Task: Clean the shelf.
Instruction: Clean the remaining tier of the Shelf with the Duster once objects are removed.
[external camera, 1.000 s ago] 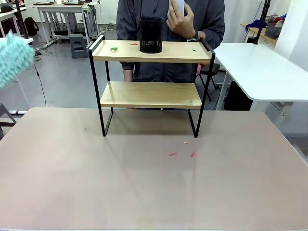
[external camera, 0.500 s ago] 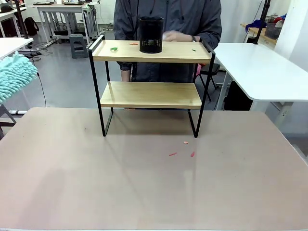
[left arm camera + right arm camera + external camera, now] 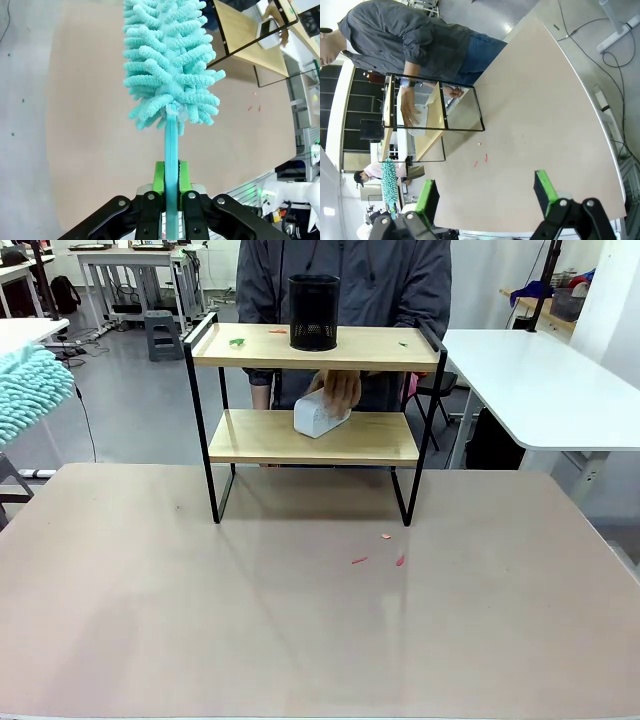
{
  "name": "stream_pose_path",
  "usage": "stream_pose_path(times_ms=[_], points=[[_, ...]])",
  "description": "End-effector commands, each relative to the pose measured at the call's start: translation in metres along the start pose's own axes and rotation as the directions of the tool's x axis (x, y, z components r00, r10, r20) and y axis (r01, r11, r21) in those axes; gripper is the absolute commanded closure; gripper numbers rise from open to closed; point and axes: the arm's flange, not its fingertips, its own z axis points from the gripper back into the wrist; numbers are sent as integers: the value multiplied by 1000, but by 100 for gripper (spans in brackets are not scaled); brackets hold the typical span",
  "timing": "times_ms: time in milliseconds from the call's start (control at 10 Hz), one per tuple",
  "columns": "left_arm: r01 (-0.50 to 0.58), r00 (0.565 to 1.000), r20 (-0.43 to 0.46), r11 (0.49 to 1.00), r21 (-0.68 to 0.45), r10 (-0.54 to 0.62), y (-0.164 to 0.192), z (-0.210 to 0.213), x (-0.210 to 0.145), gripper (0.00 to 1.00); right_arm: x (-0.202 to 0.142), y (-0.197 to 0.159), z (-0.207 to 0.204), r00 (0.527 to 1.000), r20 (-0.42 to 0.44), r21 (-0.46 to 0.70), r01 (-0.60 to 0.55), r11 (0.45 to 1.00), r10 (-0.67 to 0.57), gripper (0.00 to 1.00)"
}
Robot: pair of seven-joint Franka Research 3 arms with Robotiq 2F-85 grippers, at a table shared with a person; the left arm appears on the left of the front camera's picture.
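The shelf [image 3: 313, 437] stands at the far middle of the table, two wooden boards in a black frame; it also shows sideways in the right wrist view [image 3: 436, 116]. A black mesh cup [image 3: 314, 312] and small green scraps [image 3: 236, 341] sit on its top board. A person's hand [image 3: 341, 388] holds a white block [image 3: 320, 415] on the lower board. My left gripper [image 3: 171, 181] is shut on the handle of a teal fluffy duster [image 3: 168, 60], whose head shows at the front view's left edge [image 3: 32, 390]. My right gripper [image 3: 487, 192] is open above the table, holding nothing.
Several small red scraps [image 3: 378, 554] lie on the beige table [image 3: 300, 640] in front of the shelf. A white table [image 3: 540, 385] stands at the right, beyond the table's edge. The person stands directly behind the shelf.
The person's hand came down from above the top board and set a white block on the lower board. The duster at the left edge dropped slightly.
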Motion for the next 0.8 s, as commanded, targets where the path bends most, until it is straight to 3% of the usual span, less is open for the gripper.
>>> stream_pose_path(times_ms=[0,700], points=[[12,1000,13,1000,-25,-12,1,0,0,88,-1,1,-1,1000,11,23,-20,1000,20,0],[34,999,-26,999,-13,-35,-15,0,1,88,-1,1,-1,1000,11,23,-20,1000,20,0]])
